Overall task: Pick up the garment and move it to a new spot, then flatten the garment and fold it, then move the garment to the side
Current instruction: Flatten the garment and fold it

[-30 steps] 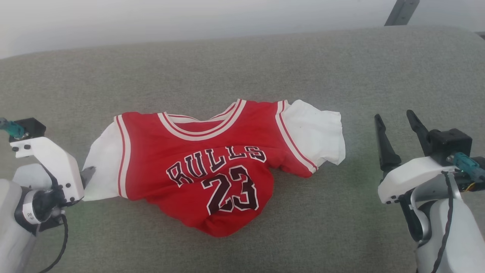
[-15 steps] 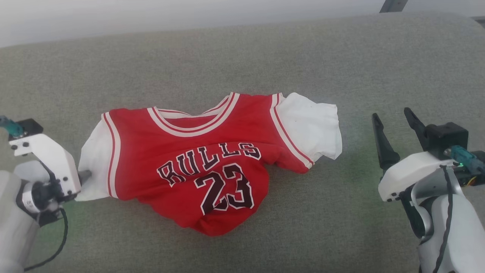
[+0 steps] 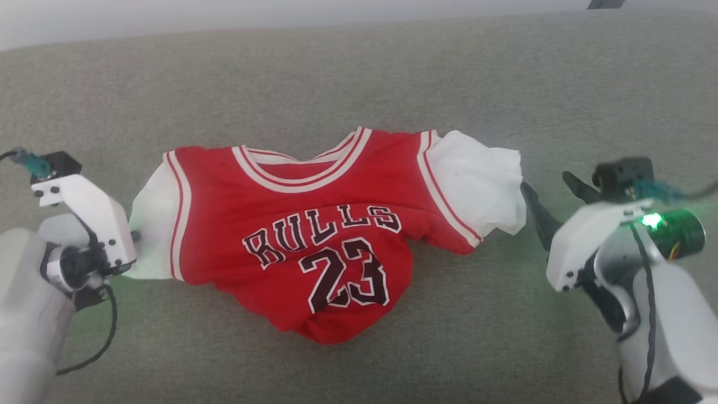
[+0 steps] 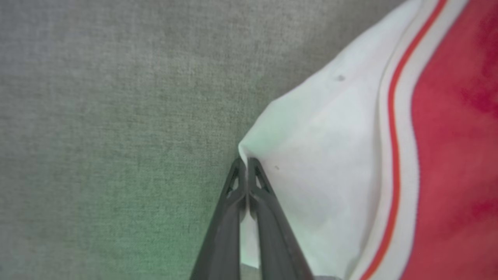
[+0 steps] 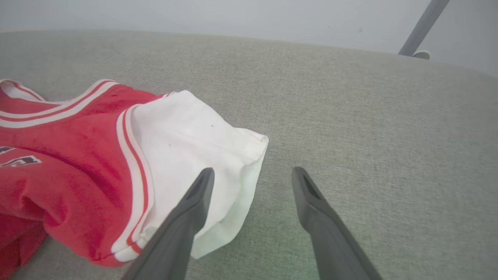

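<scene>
The garment, a red jersey with white sleeves, striped trim and dark numerals, lies rumpled in the middle of a grey cushioned surface. My left gripper is at the garment's left white sleeve. In the left wrist view the left gripper is shut, pinching the sleeve's edge. My right gripper hovers open just right of the right white sleeve. In the right wrist view the right gripper spans the sleeve's hem, one fingertip over the cloth.
The grey cushion stretches wide around the garment, with free room in front and behind. A pale wall runs along the far edge. A grey metal leg stands at the back right.
My left gripper has shut on the left sleeve edge. The right gripper has moved in toward the right sleeve. The head camera has tilted, shifting the picture.
</scene>
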### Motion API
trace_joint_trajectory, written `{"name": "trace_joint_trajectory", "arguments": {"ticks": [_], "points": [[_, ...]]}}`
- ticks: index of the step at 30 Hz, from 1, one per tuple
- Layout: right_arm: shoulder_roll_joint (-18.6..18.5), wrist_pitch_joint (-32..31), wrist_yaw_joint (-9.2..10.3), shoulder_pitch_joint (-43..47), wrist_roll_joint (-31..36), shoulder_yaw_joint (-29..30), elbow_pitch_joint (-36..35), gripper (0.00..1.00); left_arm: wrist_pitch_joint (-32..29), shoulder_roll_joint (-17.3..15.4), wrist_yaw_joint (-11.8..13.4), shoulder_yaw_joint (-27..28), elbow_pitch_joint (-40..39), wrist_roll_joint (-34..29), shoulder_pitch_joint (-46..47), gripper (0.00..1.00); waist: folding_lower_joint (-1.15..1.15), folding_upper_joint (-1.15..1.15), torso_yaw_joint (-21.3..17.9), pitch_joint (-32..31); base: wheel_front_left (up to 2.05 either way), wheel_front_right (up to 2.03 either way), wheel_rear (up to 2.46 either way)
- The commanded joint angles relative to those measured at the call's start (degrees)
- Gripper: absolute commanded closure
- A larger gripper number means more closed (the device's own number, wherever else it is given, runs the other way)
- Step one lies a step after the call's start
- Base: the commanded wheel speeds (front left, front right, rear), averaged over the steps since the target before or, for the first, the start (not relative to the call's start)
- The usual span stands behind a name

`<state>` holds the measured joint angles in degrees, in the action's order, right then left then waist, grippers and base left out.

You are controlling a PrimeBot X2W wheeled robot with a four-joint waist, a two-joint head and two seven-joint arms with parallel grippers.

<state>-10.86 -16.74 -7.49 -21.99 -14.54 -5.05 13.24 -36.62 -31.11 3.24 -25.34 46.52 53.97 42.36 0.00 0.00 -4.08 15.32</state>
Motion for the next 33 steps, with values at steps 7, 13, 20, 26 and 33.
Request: {"name": "trace_joint_trajectory", "arguments": {"ticks": [7, 13, 20, 26, 33], "points": [[-3.1, -11.5, -0.01, -8.8, -3.7, -2.3, 5.9, 0.00, 2.1, 3.4, -1.7, -1.4, 2.5, -0.8, 3.2, 1.00, 0.00, 0.00, 2.9, 1.8, 0.00, 0.00, 0.00], [-3.7, -21.2, -0.01, -14.8, -4.8, -2.7, 13.0, 0.00, 3.5, 5.6, -3.0, -2.3, 4.1, -1.3, 5.9, 1.00, 0.00, 0.00, 5.3, 3.4, 0.00, 0.00, 0.00], [-3.1, -27.8, -0.01, -18.4, -5.3, -4.0, 19.3, 1.00, 4.8, 7.3, -4.2, -2.8, 6.2, -1.6, 8.1, 1.00, 0.00, 0.00, 6.6, 4.4, 0.00, 0.00, 0.00], [-3.9, -25.8, 0.00, -21.3, -6.2, -4.6, 20.4, 1.00, 6.3, 7.6, -5.1, -2.5, 8.7, -1.6, 11.0, 1.00, 0.00, 0.00, 7.1, 2.9, 0.00, 0.00, 0.00], [-5.6, -21.8, -0.01, -23.6, -8.6, -6.9, 17.2, 1.00, 6.9, 6.1, -6.4, -3.7, 8.7, -3.4, 15.1, 1.00, 0.00, 0.00, 6.6, -2.5, 0.00, 0.00, 0.00]]}}
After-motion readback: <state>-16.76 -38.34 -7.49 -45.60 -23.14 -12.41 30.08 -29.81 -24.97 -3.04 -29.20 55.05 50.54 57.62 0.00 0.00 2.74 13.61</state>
